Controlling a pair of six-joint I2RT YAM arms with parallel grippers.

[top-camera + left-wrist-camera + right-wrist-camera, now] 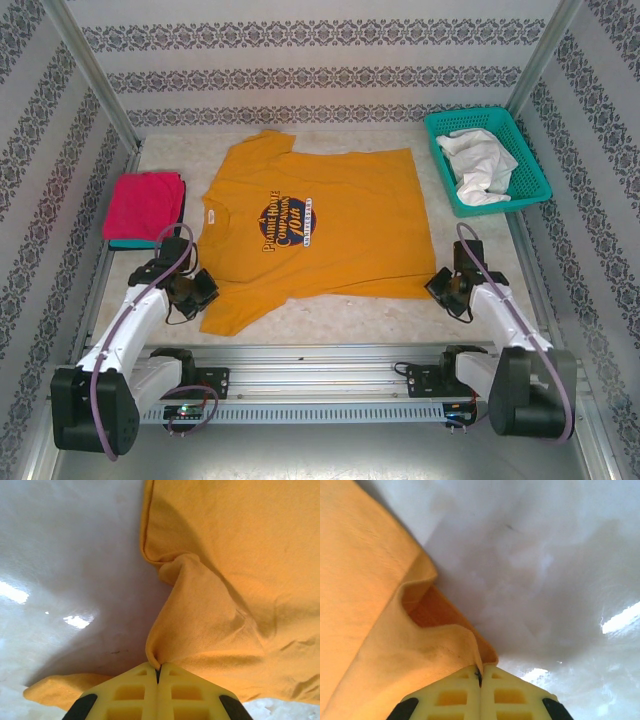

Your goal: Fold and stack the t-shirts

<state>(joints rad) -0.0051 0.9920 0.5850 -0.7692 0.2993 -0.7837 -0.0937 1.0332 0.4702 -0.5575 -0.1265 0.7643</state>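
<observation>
A mustard-orange t-shirt point(330, 200) with a dark round logo lies spread flat mid-table, collar toward the left. My left gripper point(200, 290) is at its near left sleeve, shut on a pinch of the orange cloth point(225, 580); in the left wrist view the left gripper point(158, 669) has fabric bunching up from between the jaws. At the shirt's near right hem corner my right gripper point(438, 283) is also shut on the cloth point(365, 605), which is nipped at the right gripper point(480, 672). A folded magenta t-shirt point(145, 205) rests on a teal one point(135, 243) at the left.
A teal lattice basket point(470, 114) holding a white cloth point(480, 165) stands at the back right. Patterned walls close in the table on three sides. The arms' mounting rail point(320, 365) runs along the near edge.
</observation>
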